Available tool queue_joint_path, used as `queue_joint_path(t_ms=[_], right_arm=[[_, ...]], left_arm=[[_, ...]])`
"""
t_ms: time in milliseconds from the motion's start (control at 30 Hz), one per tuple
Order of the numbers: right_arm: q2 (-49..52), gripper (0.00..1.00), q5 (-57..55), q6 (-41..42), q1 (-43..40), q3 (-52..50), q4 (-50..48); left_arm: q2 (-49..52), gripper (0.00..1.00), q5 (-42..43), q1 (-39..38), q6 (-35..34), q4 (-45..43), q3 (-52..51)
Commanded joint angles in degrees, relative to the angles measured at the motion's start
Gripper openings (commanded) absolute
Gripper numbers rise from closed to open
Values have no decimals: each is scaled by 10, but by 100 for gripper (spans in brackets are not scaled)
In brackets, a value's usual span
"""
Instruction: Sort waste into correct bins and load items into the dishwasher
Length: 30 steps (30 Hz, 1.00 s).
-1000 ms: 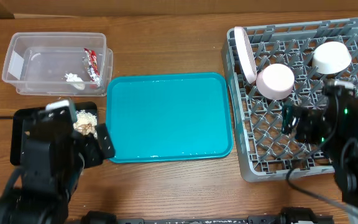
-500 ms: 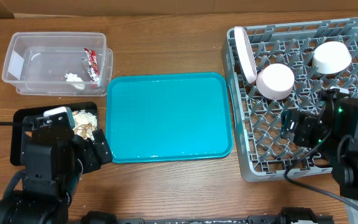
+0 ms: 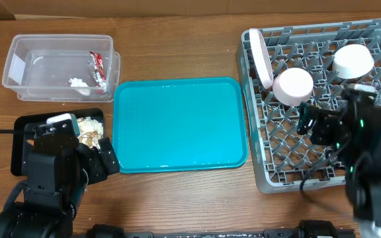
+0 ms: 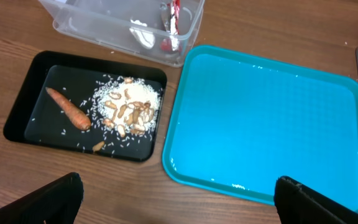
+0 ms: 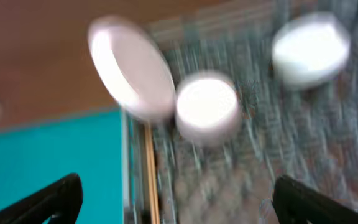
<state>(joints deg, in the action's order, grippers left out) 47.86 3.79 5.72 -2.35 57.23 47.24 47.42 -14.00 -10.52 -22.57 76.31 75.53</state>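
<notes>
The clear tub (image 3: pixel 58 66) at the back left holds the red-and-silver wrapper (image 3: pixel 98 69) and the white tissue (image 3: pixel 78 82). The black tray (image 4: pixel 23 118) holds rice scraps (image 4: pixel 129 109) and the orange carrot (image 4: pixel 68 108). The grey dish rack (image 3: pixel 276 155) at the right holds the plate (image 3: pixel 263 58) on edge, two white bowls (image 3: pixel 292 87) (image 3: pixel 352 61), and the chopsticks (image 5: pixel 149 168) along its left side. My left gripper (image 4: pixel 179 205) is open and empty above the table in front of the black tray. My right gripper (image 5: pixel 176 199) is open and empty above the rack.
The teal tray (image 3: pixel 180 123) lies in the middle between the bins and the rack, with a few water drops on it. The left arm (image 3: pixel 51 178) covers the front of the black tray in the overhead view. The right wrist view is blurred.
My right arm has moved back and left over the rack, toward the nearer bowl. My left arm drew back slightly from the black tray, then held still.
</notes>
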Motion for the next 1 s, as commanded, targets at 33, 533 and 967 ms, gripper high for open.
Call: queue_joint_path(t_ms=[33,533,967], right_arm=[[-160,100,8,-1,5,-127,-104],[-470,100,0,-2,33,-460,-362],[-477,100,-31,-58,33,-567,-420]], left_arm=[[2,100,-10,-3,-10,0,-4],[2,100,-10,-3,-10,0,-4],[2,100,-10,-3,-10,0,-4]])
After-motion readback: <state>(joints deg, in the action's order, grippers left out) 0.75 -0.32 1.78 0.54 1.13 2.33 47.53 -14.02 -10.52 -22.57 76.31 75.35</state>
